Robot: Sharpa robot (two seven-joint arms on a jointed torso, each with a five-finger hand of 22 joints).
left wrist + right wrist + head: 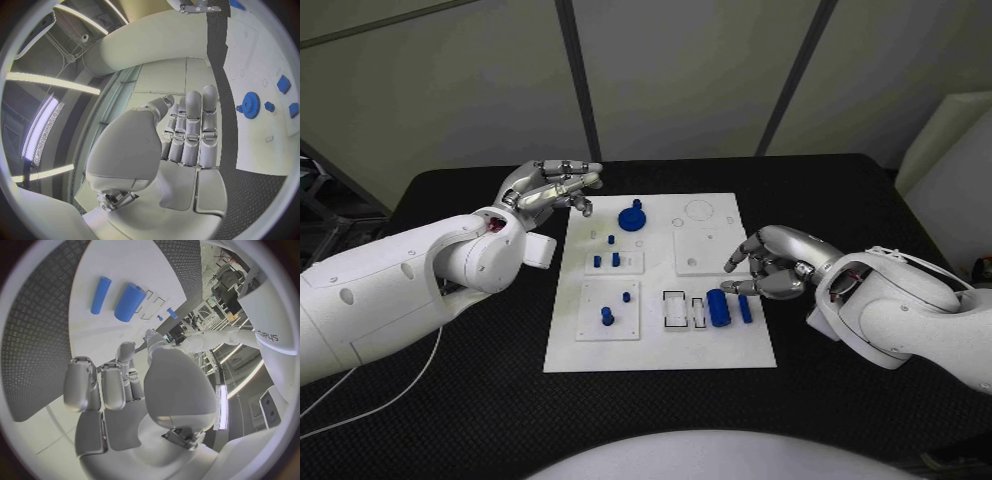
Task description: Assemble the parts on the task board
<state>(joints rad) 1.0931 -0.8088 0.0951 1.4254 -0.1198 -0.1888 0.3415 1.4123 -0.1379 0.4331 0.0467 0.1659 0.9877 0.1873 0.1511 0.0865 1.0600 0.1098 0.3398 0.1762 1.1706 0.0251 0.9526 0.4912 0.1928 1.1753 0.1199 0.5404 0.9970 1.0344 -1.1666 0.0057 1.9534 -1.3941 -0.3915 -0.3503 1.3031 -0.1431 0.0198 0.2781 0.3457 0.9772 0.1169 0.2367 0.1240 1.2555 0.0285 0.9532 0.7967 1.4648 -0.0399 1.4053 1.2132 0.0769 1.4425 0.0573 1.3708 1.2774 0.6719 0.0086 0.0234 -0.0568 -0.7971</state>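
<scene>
Both the left hand, at the task board's far-left corner, and the right hand, at its right edge, hover with fingers loosely curled, holding nothing.

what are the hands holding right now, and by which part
Nothing is held. The left hand hovers near the board's far left corner, the right hand beside the blue cylinders, both empty.

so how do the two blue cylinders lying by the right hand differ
The thick cylinder is much wider than the thin cylinder. The thick cylinder lies next to the empty rectangular slots; the thin cylinder lies on its far side, nearer the task board edge and the right hand. Both are blue, lie flat and parallel, and are untouched.
</scene>
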